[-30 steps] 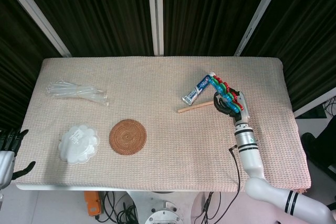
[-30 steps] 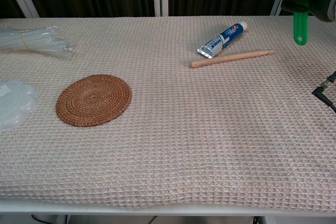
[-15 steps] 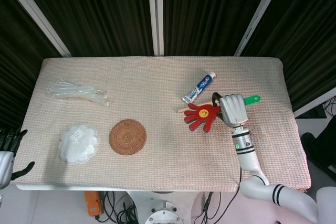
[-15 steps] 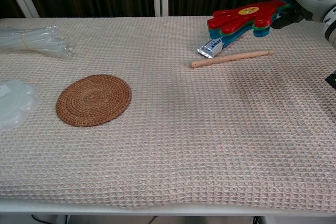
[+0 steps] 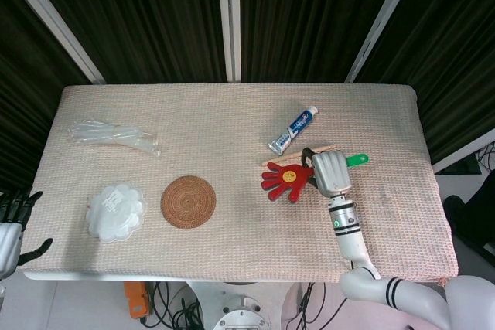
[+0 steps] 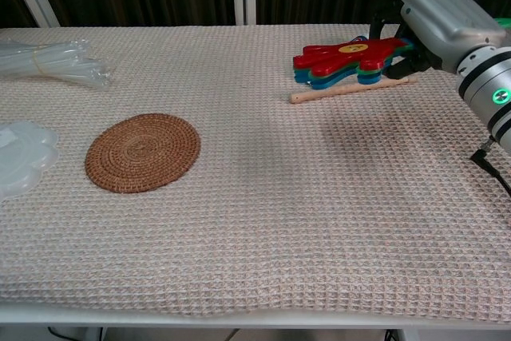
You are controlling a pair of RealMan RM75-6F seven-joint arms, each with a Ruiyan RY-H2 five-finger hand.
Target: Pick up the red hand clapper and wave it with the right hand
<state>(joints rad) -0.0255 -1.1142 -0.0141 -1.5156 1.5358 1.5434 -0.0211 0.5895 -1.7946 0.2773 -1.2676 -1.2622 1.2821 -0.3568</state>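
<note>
The red hand clapper [image 5: 285, 178] [image 6: 343, 57] has a red top layer over blue and green ones and a green handle [image 5: 356, 160]. My right hand [image 5: 330, 171] [image 6: 440, 25] grips that handle and holds the clapper flat above the cloth, its fingers pointing left. The clapper hangs over a wooden stick [image 5: 331, 148] [image 6: 351, 89]. My left hand [image 5: 14, 218] stays off the table at the lower left edge of the head view, fingers spread, holding nothing.
A blue-and-white toothpaste tube [image 5: 292, 129] lies behind the clapper. A round woven coaster [image 5: 188, 202] [image 6: 143, 152] sits mid-table. A clear flower-shaped dish [image 5: 116, 212] [image 6: 19, 156] and a clear plastic packet [image 5: 113, 135] [image 6: 53, 62] lie at the left.
My right hand swung the clapper from upright to flat, then carried it lower. The left hand has not moved.
</note>
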